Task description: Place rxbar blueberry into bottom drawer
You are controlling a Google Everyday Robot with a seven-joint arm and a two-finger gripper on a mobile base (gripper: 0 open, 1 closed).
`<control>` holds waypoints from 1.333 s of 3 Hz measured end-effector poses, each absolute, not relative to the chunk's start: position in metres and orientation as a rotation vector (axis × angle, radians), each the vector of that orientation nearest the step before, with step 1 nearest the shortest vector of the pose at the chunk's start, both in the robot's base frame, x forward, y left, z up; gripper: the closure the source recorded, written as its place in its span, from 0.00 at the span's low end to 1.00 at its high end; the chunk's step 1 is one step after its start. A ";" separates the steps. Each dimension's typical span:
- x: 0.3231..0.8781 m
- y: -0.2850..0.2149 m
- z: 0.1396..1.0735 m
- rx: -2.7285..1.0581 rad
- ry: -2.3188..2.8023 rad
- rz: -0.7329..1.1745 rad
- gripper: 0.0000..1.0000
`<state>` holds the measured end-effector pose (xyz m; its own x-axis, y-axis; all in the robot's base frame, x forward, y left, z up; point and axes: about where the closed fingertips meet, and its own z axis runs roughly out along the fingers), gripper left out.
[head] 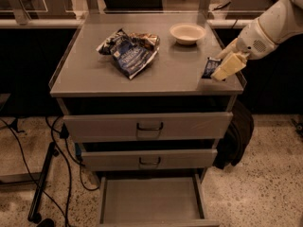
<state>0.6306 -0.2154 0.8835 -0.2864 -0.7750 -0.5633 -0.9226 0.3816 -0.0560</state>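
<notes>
The rxbar blueberry (209, 67), a small dark navy bar, is near the right front corner of the cabinet top. My gripper (216, 70) comes in from the right on its white arm, and its cream fingers (227, 64) are shut on the bar. The bar looks held just above the top. The bottom drawer (150, 203) is pulled open below the two upper drawers, with its grey floor showing.
A wrinkly blue-and-silver chip bag (129, 51) lies left of centre on the grey cabinet top (175, 72). A white bowl (187, 32) stands at the back right. The two upper drawers (148, 126) are closed. Cables and a stand foot lie on the floor at left; a dark bag leans against the cabinet's right side.
</notes>
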 end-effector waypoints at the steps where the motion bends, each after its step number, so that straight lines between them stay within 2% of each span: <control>1: 0.622 -0.212 0.868 -1.470 2.162 0.416 1.00; 2: 0.618 -0.209 0.872 -1.481 2.158 0.417 1.00; 4: 0.546 -0.210 0.906 -1.497 2.140 0.433 1.00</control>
